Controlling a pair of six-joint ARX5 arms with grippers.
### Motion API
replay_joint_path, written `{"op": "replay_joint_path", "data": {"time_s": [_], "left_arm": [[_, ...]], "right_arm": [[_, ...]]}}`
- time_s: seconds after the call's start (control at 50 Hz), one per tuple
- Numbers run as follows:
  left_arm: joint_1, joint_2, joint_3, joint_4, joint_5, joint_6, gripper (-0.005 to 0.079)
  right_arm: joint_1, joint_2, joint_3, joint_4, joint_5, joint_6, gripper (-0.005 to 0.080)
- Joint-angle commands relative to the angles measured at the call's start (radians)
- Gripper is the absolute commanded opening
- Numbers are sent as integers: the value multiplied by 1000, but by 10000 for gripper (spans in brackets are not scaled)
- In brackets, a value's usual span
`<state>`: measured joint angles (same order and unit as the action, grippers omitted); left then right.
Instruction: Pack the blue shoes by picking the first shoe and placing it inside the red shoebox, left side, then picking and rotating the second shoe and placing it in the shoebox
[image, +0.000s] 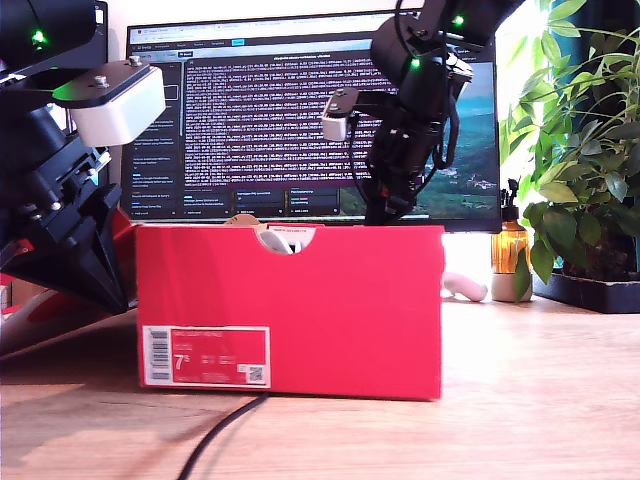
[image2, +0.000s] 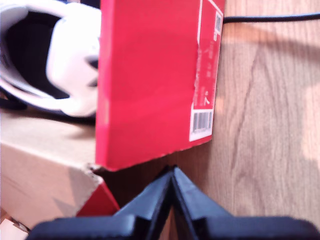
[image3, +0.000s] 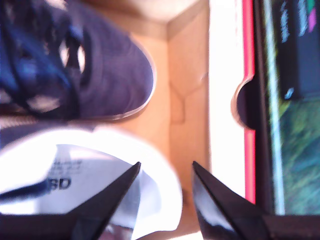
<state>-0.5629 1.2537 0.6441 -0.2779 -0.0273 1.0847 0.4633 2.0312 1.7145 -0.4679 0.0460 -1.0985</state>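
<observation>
Resting inside the bright red cardboard shoebox (image: 290, 310), both navy suede shoes (image3: 107, 82) lie on its brown floor. My second gripper (image3: 165, 182) hangs over them with jaws spread, at 1 o'clock in the exterior view. My first gripper (image2: 172, 187), jaws pressed together, sits outside the box at 9 o'clock in that view.

red shoebox (image: 290, 300), navy shoe (image3: 107, 80), white insole

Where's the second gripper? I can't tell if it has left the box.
My second gripper hangs open inside the shoebox, over a shoe's white heel, beside the navy toe.
</observation>
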Motion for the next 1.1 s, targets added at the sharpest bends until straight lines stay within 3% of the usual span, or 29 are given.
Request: {"op": "replay_joint_path", "data": {"time_s": [0.0, 0.16, 0.24, 0.36, 0.76, 1.08], "left_arm": [[0, 16, 3, 14, 2, 4, -19], [0, 16, 3, 14, 4, 4, -19], [0, 16, 3, 14, 5, 4, -19], [0, 16, 3, 14, 5, 4, -19], [0, 16, 3, 14, 5, 4, -19], [0, 16, 3, 16, 5, 4, -19]], "right_arm": [[18, 32, -5, 15, 31, 1, 284], [37, 31, -4, 38, 125, 81, 252], [40, 27, 0, 37, 144, 170, 171], [40, 25, 15, 16, 173, 319, -15], [31, 5, 53, -129, 165, 807, -12], [-2, -71, 53, -207, 118, 973, -12]]}}
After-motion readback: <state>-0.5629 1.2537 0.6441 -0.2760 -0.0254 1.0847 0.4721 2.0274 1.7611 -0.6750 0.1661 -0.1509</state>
